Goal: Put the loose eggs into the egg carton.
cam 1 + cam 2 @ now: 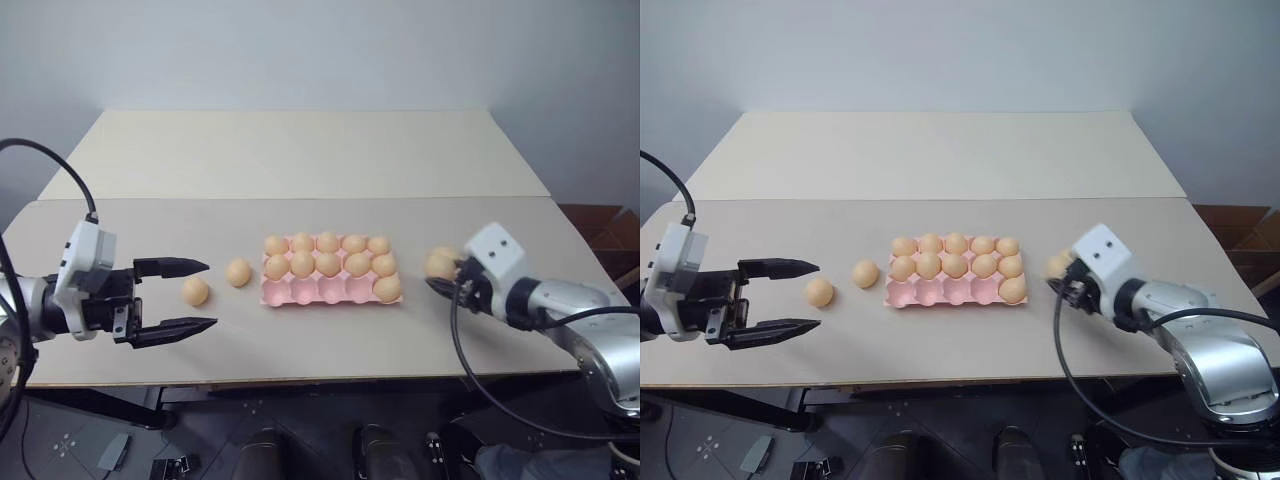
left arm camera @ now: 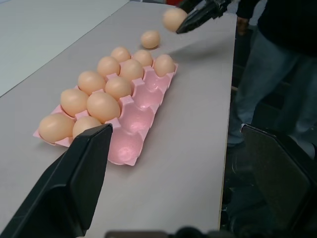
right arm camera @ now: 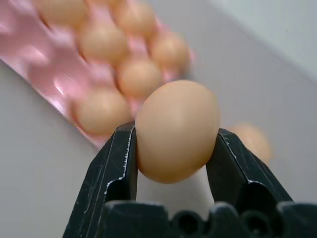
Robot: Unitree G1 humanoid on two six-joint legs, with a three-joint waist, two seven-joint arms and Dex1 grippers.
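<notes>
The pink egg carton (image 1: 300, 292) lies mid-table, its back and middle rows full and one egg in the right end of the front row. Two loose eggs (image 1: 195, 291) (image 1: 238, 272) rest on the table to its left. My left gripper (image 1: 210, 294) hovers open beside them; its wrist view shows nothing between the fingers (image 2: 74, 173). Just right of the carton, my right gripper (image 1: 442, 272) is shut on a loose egg (image 3: 178, 129), lifted off the table. Another loose egg (image 2: 150, 38) lies past the carton's right end.
A second table (image 1: 300, 150) butts against the far edge. Cardboard boxes (image 1: 600, 225) stand at the right. A person in dark top and jeans (image 2: 267, 64) stands by the table's near edge. Cables (image 1: 480, 390) hang from both arms.
</notes>
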